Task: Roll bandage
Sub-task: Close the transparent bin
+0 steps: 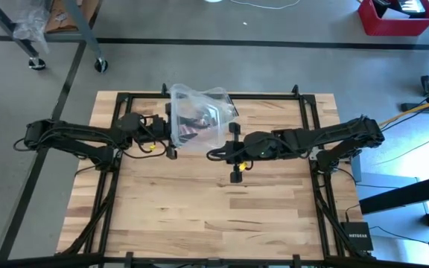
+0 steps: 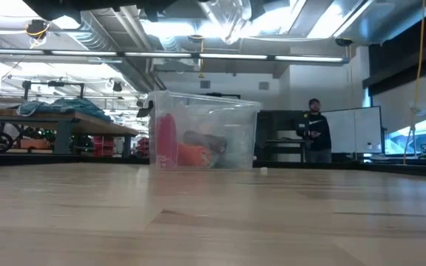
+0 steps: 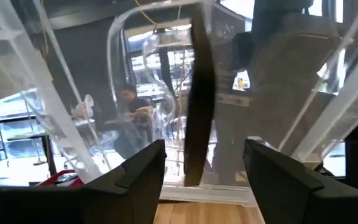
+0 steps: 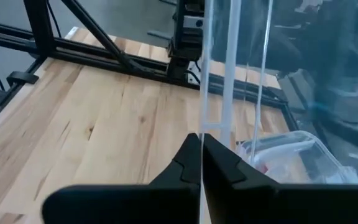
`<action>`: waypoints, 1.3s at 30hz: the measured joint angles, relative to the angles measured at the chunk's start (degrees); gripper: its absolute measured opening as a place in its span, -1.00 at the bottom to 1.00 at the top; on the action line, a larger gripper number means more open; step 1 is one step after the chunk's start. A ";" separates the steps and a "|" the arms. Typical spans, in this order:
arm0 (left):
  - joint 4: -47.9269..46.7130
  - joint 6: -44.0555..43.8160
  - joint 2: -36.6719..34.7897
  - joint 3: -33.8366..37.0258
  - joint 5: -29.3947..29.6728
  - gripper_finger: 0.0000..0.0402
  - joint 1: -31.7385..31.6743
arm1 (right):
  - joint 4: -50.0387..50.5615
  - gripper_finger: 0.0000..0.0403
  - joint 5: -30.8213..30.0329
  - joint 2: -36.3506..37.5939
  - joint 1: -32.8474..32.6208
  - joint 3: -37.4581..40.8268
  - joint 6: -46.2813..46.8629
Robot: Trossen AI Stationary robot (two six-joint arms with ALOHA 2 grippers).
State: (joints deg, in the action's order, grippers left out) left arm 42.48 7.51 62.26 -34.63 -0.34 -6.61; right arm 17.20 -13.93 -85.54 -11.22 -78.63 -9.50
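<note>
In the high view, both arms are meeting at the upper centre of the wooden table [image 1: 199, 216], where a clear plastic box [image 1: 192, 123] is sitting with a rigid clear plastic container [image 1: 214, 100] being held up over it. The left gripper [image 1: 171, 132] is reaching in from the left of the frame, its fingers [image 3: 135, 177] standing part open and released — in the left wrist view they are framing a dark vertical band and the clear walls without closing on anything. The right gripper [image 1: 233, 149] is coming in from the right of the frame, its fingers [image 4: 185, 165] pressed together; in the right wrist view a thin clear plastic sheet is running straight down into the seam between them, so it is pinching the container's edge. The low view is showing the box at centre frame, resting on the table [image 2: 213, 222], with red and orange items and something dark inside it, and the container hanging in from the top edge [image 2: 231, 15]. The bandage cannot be made out for certain in any view — the dark shape inside the box may be it, but that cannot be told. A person [image 2: 315, 133] in dark clothing is standing in the room beyond the table, right of centre in the low view. In the lower right corner of the high view a small black device [image 1: 357, 237] is showing white lettering that seems to read NETGEAR. A red bin [image 1: 397, 16] is sitting on the floor at the upper right.
</note>
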 joint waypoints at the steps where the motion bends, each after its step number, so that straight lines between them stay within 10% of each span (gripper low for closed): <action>1: 0.00 0.02 0.00 0.00 0.13 0.03 0.00 | 0.15 -0.98 0.00 0.00 0.00 0.00 0.00; 24: 2.61 5.34 0.02 -0.07 -0.40 -0.90 1.09 | -4.16 -0.95 0.59 -2.27 -0.05 0.00 0.22; 34: -1.95 7.52 -1.75 -0.17 4.34 -0.90 1.09 | 4.93 -0.38 -3.96 1.64 -0.04 -2.09 0.88; 39: -22.00 7.61 -5.00 -7.04 8.29 -0.90 1.08 | 18.24 -0.23 -9.43 5.94 0.16 -4.09 2.95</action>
State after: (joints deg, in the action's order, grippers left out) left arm 20.48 15.12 57.26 -41.67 7.96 -5.53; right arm 35.44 -23.36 -79.60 -11.06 -82.72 -6.54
